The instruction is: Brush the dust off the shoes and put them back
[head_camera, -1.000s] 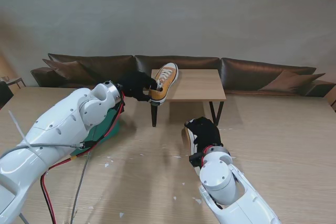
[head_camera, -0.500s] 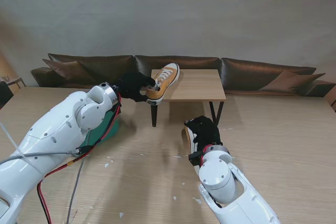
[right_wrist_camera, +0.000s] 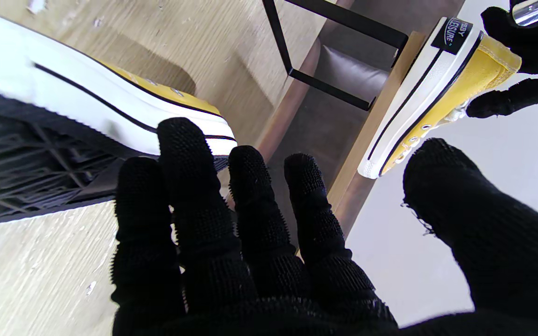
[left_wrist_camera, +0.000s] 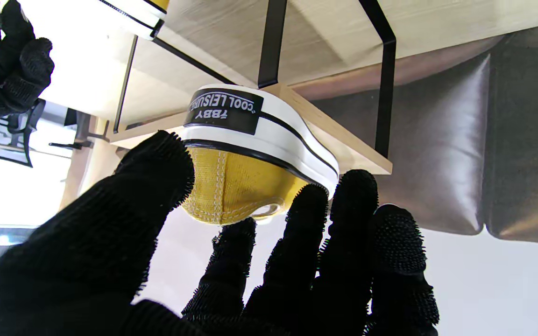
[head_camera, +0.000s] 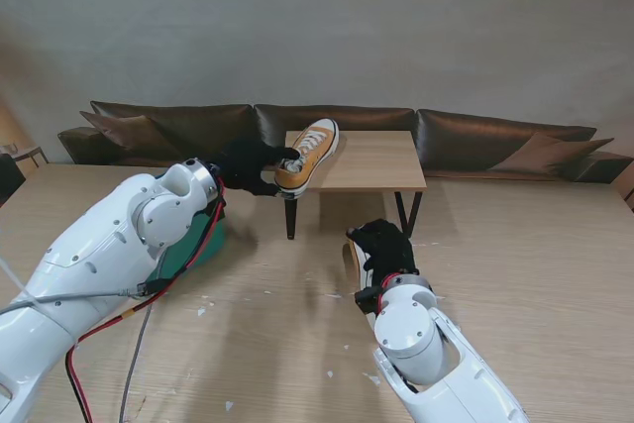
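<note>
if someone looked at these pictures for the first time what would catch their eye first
Probably the yellow sneaker perched on the near left corner of the small wooden table, with the black-gloved left hand at its heel. Next, the right hand nearer to me, resting against a second sneaker. White specks are scattered on the larger table around it.

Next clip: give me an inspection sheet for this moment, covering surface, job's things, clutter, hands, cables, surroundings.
Surface: wooden table, light grain.
Job's things: yellow shoe on the rack edge; second shoe on its side by the right hand; green object, partly hidden.
Clutter: white flecks scattered on the table.
Hands: left hand lets go of the heel of the yellow shoe; right hand against the second shoe, grip unclear.
Cables: red and black leads along the left arm.
Surroundings: brown sofa, grey wall.
</note>
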{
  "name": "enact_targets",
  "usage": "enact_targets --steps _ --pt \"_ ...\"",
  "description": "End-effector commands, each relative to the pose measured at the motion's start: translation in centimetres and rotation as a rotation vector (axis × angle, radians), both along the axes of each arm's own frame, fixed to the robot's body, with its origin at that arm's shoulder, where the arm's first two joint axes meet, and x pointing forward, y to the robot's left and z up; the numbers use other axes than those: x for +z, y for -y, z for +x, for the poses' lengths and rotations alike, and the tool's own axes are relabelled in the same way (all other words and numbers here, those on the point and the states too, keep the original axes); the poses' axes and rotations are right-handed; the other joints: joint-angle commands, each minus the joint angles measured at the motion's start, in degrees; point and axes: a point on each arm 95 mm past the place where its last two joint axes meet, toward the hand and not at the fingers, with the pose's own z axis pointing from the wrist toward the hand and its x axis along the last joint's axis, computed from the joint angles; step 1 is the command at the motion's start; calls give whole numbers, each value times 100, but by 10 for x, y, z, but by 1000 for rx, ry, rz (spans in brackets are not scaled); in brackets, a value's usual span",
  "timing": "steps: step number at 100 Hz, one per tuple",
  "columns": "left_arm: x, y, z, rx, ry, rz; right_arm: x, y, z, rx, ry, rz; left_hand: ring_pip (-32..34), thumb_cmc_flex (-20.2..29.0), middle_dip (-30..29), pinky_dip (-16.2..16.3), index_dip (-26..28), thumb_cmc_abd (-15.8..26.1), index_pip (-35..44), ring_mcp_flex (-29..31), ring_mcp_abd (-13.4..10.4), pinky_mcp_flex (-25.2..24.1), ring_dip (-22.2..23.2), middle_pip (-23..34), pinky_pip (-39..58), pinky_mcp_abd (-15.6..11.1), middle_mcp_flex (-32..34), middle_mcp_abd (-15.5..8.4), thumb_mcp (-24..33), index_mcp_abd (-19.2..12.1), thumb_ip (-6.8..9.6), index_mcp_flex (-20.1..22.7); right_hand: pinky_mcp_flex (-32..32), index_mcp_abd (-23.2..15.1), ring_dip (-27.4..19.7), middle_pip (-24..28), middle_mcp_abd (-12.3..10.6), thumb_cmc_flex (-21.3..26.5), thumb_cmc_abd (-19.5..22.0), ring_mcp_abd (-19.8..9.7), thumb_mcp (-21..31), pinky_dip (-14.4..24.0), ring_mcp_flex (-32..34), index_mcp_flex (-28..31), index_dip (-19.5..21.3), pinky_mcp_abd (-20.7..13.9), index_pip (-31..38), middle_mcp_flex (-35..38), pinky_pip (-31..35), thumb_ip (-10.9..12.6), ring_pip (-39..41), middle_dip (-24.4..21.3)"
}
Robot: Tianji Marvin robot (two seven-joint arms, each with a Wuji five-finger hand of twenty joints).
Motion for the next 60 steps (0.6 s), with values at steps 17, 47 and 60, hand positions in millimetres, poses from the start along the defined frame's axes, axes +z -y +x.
enact_targets --steps 17,47,60 --pt "1 5 2 -11 -27 -14 -1 -5 -2 21 -12 9 -223 -178 -202 129 -296 363 -168 -295 217 -351 -71 -246 -213 67 -355 158 -294 -148 213 -409 -652 20 34 43 12 -98 126 76 24 -34 157 -1 -54 42 3 122 -77 170 25 -49" --pt "13 2 -8 3 9 -43 0 -4 0 19 -6 7 -1471 -434 -866 -52 -344 1047 -5 -922 493 -780 -894 -611 -983 239 -844 414 -1089 -291 352 -323 -657 16 37 37 12 -104 125 72 20 -32 157 -1 -53 51 0 113 -80 171 29 -49" --pt "21 -2 -21 6 26 -54 1 -3 0 20 -3 3 -1983 -365 -1092 -386 -241 1167 81 -1111 458 -951 -1282 -632 -1706 290 -869 250 -1313 -304 401 -122 -657 6 36 32 12 -118 116 70 15 -31 148 -3 -53 51 -3 103 -81 171 24 -49"
